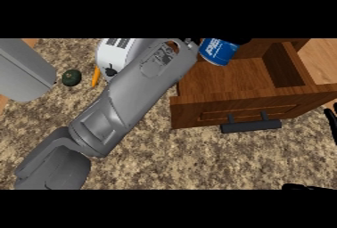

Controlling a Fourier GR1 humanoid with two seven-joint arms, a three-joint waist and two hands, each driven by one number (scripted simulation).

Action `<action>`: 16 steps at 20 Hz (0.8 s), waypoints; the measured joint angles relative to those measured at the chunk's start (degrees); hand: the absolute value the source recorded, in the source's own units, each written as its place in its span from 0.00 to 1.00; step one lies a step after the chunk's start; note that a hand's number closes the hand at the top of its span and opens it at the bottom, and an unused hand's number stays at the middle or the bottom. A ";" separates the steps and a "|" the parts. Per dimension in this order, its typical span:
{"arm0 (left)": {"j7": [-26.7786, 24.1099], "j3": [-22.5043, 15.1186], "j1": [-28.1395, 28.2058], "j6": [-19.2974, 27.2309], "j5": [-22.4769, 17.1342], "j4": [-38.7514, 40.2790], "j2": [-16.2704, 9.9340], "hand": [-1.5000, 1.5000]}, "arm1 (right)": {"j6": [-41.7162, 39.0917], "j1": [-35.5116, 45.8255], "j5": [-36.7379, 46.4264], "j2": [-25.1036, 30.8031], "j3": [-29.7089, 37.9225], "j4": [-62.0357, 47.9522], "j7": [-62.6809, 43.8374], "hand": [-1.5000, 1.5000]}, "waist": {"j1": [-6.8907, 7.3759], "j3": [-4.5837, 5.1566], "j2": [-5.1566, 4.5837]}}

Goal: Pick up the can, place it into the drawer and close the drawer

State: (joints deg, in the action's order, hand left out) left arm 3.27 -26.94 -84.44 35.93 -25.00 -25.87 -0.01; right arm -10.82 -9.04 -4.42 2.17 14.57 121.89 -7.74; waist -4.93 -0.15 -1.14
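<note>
Head view is showing my left forearm reaching across the tabletop [197, 156] toward its far edge; the left hand is hidden there, so I cannot tell its fingers. The can [218, 50] is tilting just beside it, over the open drawer [237, 80]. My right hand [331, 124] is resting open near the right edge.

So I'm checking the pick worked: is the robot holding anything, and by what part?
The blue can hangs tilted over the open drawer at the end of the left forearm; the left hand is hidden behind the wrist, so the grip point cannot be told.
</note>
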 measured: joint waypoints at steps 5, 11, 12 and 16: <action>-1.80 -2.21 -0.31 0.29 -1.39 2.56 0.00 1.00 | -0.02 0.41 0.45 -0.29 -0.82 -0.02 0.19 0.00 | -0.86 -0.02 -0.25; -3.73 -5.51 0.54 1.21 -2.26 4.18 0.00 0.00 | -0.02 1.27 1.00 -0.17 -1.20 -0.44 0.77 0.00 | -1.58 -0.03 -0.46; -3.74 -5.90 0.54 1.55 -2.50 4.40 0.01 0.00 | 0.02 1.29 1.13 -0.28 -1.31 -0.52 1.02 0.00 | -1.70 -0.04 -0.48; -3.97 -7.51 1.44 3.87 -3.74 4.45 0.01 0.00 | -0.34 2.75 0.60 0.84 -0.67 -1.26 0.56 0.00 | -2.31 -0.04 -0.63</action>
State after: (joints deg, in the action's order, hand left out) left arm -0.71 -34.45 -83.00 39.80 -28.73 -21.42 0.00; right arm -11.15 -6.29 -3.83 3.01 13.90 120.64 -7.18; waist -7.23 -0.19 -1.77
